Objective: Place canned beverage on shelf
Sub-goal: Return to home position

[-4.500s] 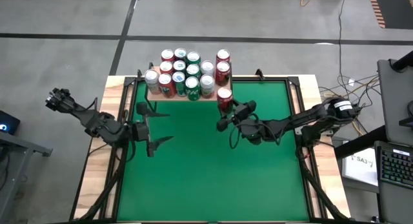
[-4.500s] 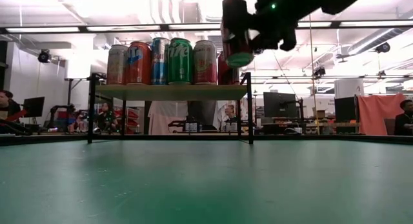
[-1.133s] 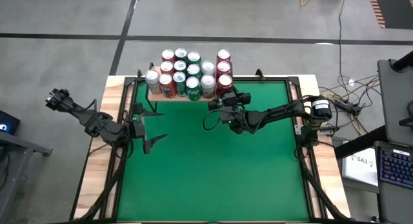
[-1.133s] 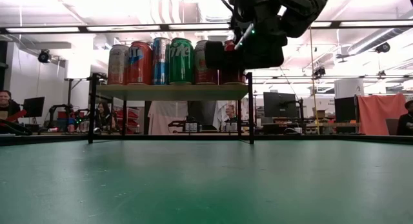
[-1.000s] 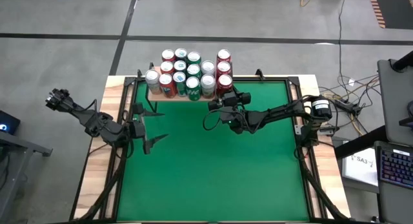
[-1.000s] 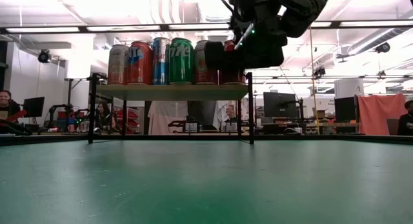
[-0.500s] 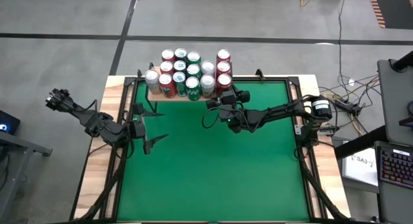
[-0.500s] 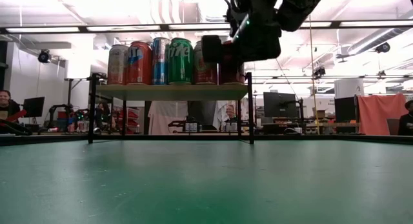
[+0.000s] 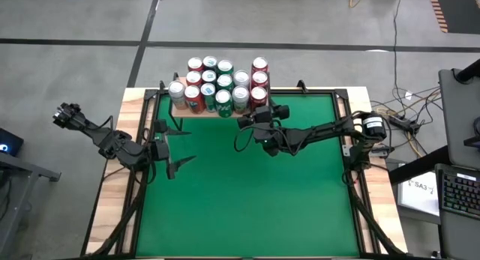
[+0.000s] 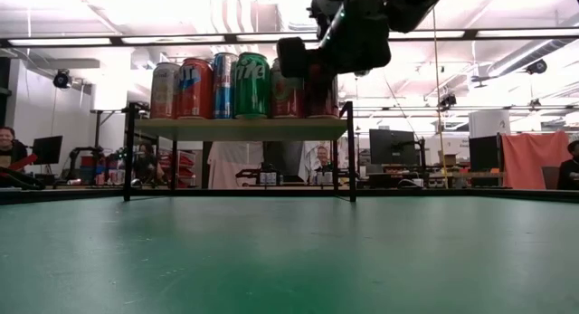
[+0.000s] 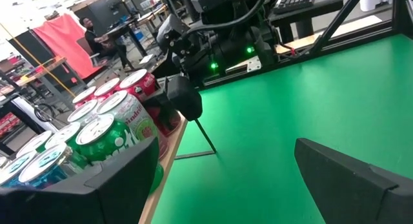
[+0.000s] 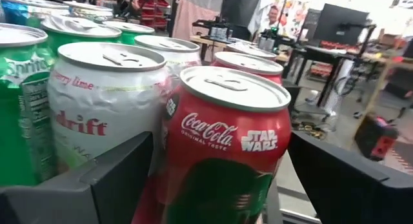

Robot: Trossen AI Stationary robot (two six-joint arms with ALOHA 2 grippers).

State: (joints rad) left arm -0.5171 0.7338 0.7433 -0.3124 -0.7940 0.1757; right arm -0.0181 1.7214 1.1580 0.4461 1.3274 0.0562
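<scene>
High view: shelf (image 9: pixel 187 112) at the far edge of the green table (image 9: pixel 247 207), packed with cans (image 9: pixel 217 82). The red can (image 9: pixel 259 96) stands upright at the shelf's front right corner. Right gripper (image 9: pixel 260 119) is just in front of it. Left gripper (image 9: pixel 178 145) hangs over the table's left side, jaws spread, empty.
Low view: right gripper is level with the can row, above the board.
Left wrist view: own fingers wide apart, nothing between.
Right wrist view: jaws wide, one either side of the red can, not clamping.
</scene>
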